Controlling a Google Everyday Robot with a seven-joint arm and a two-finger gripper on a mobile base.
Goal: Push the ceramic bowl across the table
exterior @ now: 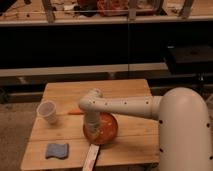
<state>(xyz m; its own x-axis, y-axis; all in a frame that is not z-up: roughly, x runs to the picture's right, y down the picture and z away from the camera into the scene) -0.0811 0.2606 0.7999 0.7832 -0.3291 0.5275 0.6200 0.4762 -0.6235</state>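
The orange-red ceramic bowl (104, 131) sits near the front middle of the light wooden table (130, 90). My white arm reaches in from the right and bends down at the bowl's left side. My gripper (92, 125) hangs at the bowl's left rim, touching or just inside it. The bowl partly hides the gripper's lower end.
A translucent white cup (47, 111) stands at the left. An orange carrot-like piece (75, 112) lies just behind the gripper. A blue sponge (56, 150) lies front left. A flat white bar (91, 157) overhangs the front edge. A dark shelf unit stands behind the table.
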